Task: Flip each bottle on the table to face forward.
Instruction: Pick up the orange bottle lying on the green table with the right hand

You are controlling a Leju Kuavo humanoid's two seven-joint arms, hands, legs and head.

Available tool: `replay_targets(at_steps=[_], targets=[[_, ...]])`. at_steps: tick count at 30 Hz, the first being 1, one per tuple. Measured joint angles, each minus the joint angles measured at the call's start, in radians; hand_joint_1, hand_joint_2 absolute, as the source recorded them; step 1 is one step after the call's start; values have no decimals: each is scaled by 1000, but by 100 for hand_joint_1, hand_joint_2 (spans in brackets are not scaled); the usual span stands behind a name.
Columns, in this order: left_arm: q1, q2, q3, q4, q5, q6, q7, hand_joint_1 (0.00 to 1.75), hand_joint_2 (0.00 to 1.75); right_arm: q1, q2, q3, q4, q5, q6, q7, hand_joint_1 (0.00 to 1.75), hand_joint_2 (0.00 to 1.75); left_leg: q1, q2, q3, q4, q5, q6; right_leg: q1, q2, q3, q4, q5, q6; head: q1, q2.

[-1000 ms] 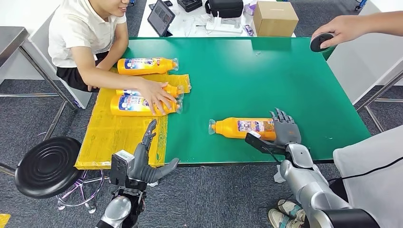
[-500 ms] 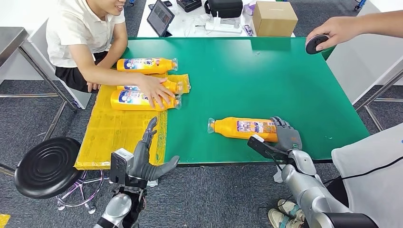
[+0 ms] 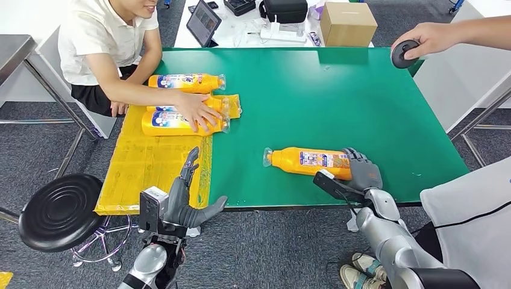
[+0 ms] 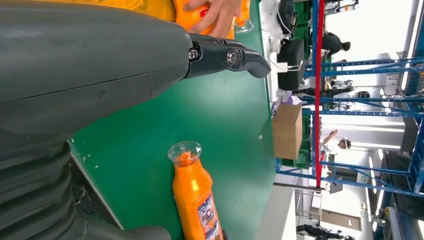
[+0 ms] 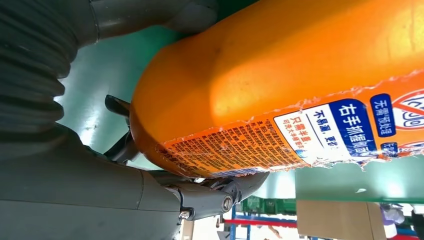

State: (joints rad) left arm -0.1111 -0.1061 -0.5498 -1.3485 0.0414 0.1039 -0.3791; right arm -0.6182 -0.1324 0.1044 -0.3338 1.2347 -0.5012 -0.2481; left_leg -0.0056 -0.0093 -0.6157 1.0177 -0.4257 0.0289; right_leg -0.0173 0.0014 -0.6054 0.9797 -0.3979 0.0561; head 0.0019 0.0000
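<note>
Green worktop (image 3: 337, 90) is carrying everything. My right hand (image 3: 363, 173) is wrapping its fingers (image 3: 355, 158) around the base of an orange bottle (image 3: 307, 161) lying on its side near the front edge — cap pointing left. My left hand (image 3: 181, 201) is hovering off the front-left corner, fingers apart, holding nothing. A person's hand (image 3: 196, 111) is resting on three more bottles (image 3: 175, 123) at the left edge.

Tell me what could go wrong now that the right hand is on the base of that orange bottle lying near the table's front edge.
1. The right hand grips only the base of the orange bottle; the long neck could swing or slip during the flip.
2. The bottle lies close to the green table's front edge, so a slip might send it to the floor.
3. A person's hand rests on the other bottles; a reach there risks contact.
</note>
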Motion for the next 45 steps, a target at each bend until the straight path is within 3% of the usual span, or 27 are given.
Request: replay_targets(at_steps=[7, 15, 24, 31, 37, 45], targets=[[3, 0, 5, -2, 40, 24, -10, 0, 175, 3, 30, -107, 0, -244, 114, -164, 175, 175, 0, 1, 1, 0, 0, 0, 0, 0, 1, 0, 0, 0, 0, 0], [31, -8, 58, -32, 175, 35, 1, 0, 175, 17, 64, -220, -11, -425, 218, -323, 175, 175, 0, 0, 0, 0, 0, 0, 0, 0, 1, 0, 0, 0, 0, 0], [53, -11, 91, -47, 253, 5, 14, 0, 175, 49, 107, -250, -119, -654, 359, -435, 175, 175, 0, -1, -1, 0, 0, 0, 0, 0, 0, 0, 0, 0, 0, 0], [41, -6, 85, -4, 304, -259, 21, 0, 175, 106, 176, -157, -282, -812, 504, -447, 175, 175, 0, 2, -2, 0, 0, 0, 0, 1, -2, 1, 0, 0, 0, 0], [23, -6, 83, 47, 283, -284, 16, 0, 175, 144, 222, -47, -372, -866, 523, -437, 175, 175, 1, 0, -2, 0, 0, 0, 1, 1, -3, 1, 0, 0, 0, 0], [17, -6, 79, 69, 232, -291, 0, 0, 175, 163, 231, 26, -420, -898, 539, -435, 175, 175, 0, 0, -3, 0, 0, 0, 0, 1, -3, 1, 0, 0, 0, 0]])
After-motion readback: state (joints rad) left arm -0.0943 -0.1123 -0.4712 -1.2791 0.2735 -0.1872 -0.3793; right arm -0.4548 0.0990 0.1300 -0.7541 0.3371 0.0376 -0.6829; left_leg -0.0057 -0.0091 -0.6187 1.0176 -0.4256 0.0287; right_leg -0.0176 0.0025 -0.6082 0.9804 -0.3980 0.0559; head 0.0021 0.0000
